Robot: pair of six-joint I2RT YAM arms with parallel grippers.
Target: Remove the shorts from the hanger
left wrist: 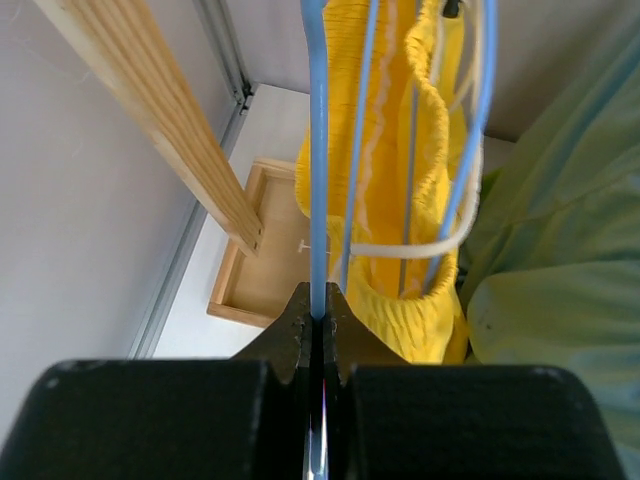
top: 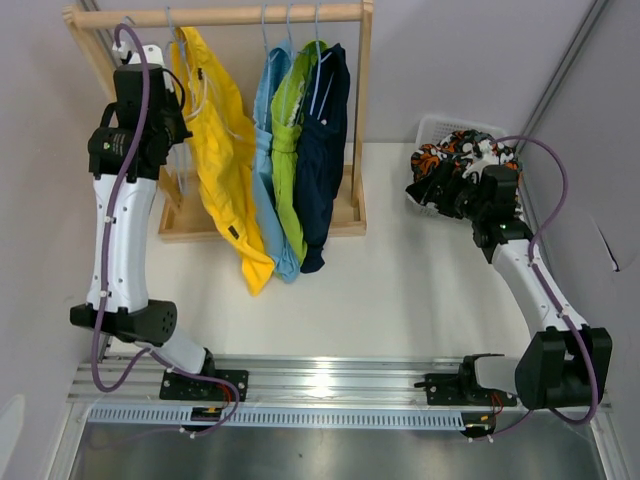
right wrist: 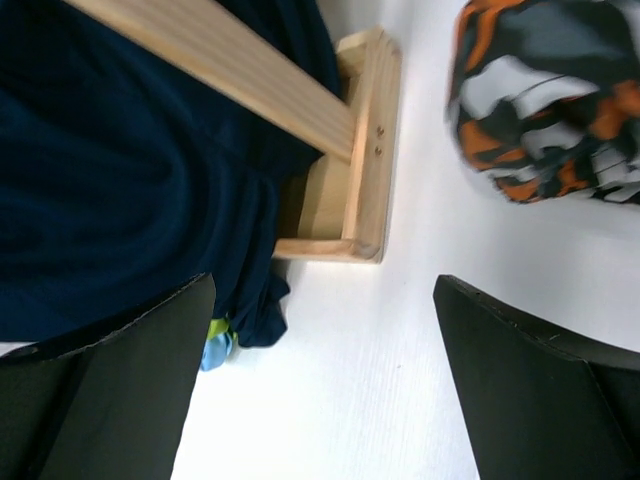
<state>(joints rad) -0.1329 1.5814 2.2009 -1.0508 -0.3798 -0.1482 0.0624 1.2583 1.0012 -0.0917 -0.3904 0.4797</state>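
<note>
Left pincer (left wrist: 318,318) is raised to the left end of the rack (top: 230,15), jaws pressed together on the thin blue wire of a hanger (left wrist: 318,150). The wire runs straight up out of the jaw tips in the left wrist view. Yellow shorts (top: 225,150) hang just to the right of this pincer, close behind the clamped wire, with their gathered waistband and white drawcord among the blue hanger wires. They are not between the jaws. Further right along the rod hang the light blue shorts (top: 268,150), lime green shorts (top: 288,140) and navy shorts (top: 322,150), pressed against one another, their lower ends draped over the rack's base board onto the white tabletop (top: 400,290). Right pincer (right wrist: 325,390) is well above the tabletop, fingers (right wrist: 120,390) spread wide apart, only bare surface between them. Patterned shorts (top: 455,155), orange, black and white, lie bunched in a white basket (top: 432,125) at the right wall. They lie just beside this pincer, off its right finger in the wrist view. The navy shorts are off its left finger, well apart.
</note>
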